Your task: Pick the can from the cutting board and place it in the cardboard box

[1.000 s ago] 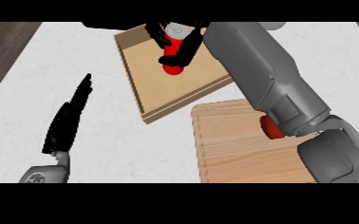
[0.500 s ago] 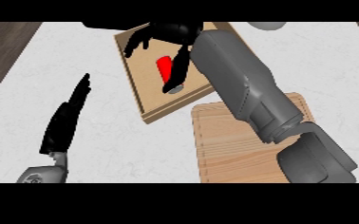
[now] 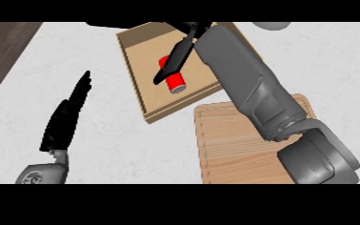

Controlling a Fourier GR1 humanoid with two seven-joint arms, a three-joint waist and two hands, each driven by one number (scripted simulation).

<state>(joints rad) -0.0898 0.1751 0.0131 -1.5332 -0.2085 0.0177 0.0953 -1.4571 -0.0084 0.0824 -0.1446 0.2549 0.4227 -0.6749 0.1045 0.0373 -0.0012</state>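
The shallow brown cardboard box (image 3: 151, 93) lies on the white marbled counter (image 3: 98, 43), rotated so its near edge runs just past the far left corner of the light wooden cutting board (image 3: 232, 148). The board extends to the near edge of the view. Left of the box, the counter is open as far as the dark strip (image 3: 14, 43) at the far left corner.

The red cylindrical can (image 3: 173, 76) lies on its side inside the box, toward the near wall. Its long axis runs from far left to near right, with the grey metal end facing near right. The body is plain red.

The right hand (image 3: 175, 59) is above the can with straight, released fingers crossing the can's far part; it grasps nothing. The grey right forearm (image 3: 246, 86) covers the box's right edge.

The left hand (image 3: 67, 114) rests over the counter at the left, fingers straight and pointing far, well apart from the box.
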